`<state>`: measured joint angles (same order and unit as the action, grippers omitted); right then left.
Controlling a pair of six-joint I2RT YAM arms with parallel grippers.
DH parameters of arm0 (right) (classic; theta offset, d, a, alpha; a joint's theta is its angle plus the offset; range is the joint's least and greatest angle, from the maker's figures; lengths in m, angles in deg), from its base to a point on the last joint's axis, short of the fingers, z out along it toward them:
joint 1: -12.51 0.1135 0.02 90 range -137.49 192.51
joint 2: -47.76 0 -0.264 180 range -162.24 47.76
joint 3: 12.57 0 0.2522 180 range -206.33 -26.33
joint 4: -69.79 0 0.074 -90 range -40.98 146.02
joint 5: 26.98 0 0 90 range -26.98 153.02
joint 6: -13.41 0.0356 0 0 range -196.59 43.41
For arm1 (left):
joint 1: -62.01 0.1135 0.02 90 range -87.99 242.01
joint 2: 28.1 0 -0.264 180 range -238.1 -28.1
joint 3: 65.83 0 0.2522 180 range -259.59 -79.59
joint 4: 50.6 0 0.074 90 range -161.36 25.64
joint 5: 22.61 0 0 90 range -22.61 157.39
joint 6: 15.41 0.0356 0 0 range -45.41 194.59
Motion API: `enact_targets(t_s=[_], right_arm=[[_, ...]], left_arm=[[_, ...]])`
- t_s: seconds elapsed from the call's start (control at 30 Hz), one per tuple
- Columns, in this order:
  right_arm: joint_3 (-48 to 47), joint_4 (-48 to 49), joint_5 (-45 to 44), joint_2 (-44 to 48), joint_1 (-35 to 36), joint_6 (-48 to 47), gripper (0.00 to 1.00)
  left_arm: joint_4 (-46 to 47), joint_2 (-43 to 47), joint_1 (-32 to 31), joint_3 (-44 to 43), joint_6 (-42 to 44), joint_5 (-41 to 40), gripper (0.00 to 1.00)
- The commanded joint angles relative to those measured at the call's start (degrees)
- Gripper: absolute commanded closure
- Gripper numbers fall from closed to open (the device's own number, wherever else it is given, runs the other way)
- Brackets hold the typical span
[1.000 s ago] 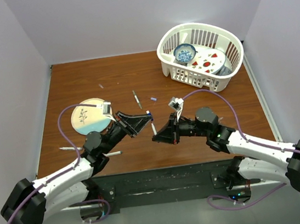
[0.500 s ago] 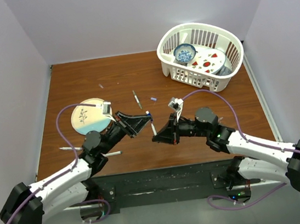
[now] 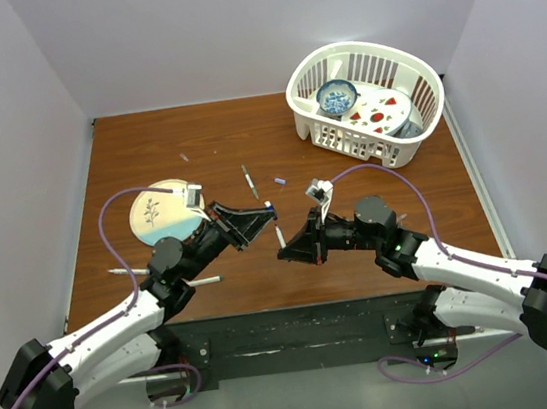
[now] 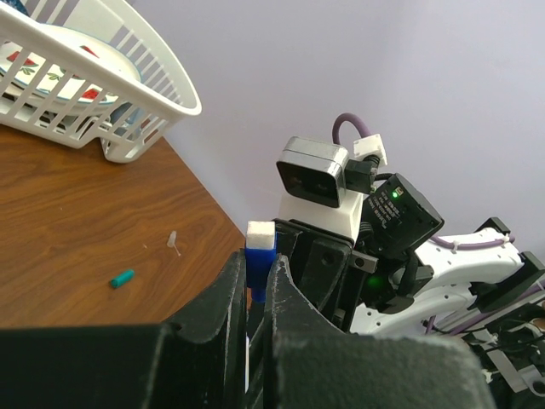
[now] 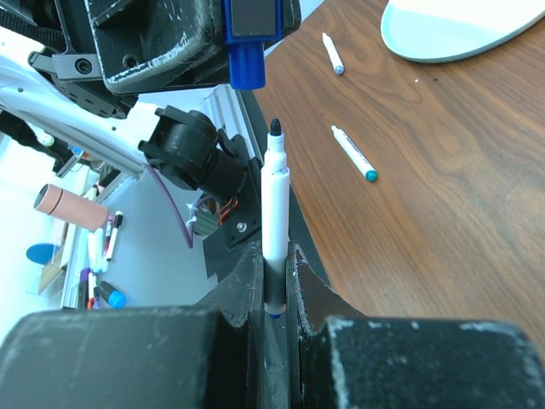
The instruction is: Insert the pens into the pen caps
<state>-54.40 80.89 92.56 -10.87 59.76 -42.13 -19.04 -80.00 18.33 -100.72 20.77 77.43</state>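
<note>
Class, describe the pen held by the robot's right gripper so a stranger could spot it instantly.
On the brown table, look near the middle. There the right gripper is shut on a white pen, its black tip bare and aimed at a blue cap. The other pens lie loose on the wood.

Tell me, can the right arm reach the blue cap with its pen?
Probably yes. The right hand grips a pen with its tip bare, and the blue cap sits in the left hand just past that tip. Nothing lies between them, though they look slightly out of line.
</note>
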Motion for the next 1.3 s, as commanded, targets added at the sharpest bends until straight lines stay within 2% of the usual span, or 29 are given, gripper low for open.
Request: enact_targets(t_s=[0.0, 1.27], right_arm=[[-1.7, 0.8, -0.9, 0.9, 0.5, -1.1, 1.0], [-1.8, 0.5, -2.4, 1.2, 0.7, -0.4, 1.0]], left_arm=[[0.8, 0.5, -0.1, -1.6, 1.8, -0.6, 1.0], [-1.6, 1.5, -0.1, 0.6, 3.0, -0.6, 1.0]])
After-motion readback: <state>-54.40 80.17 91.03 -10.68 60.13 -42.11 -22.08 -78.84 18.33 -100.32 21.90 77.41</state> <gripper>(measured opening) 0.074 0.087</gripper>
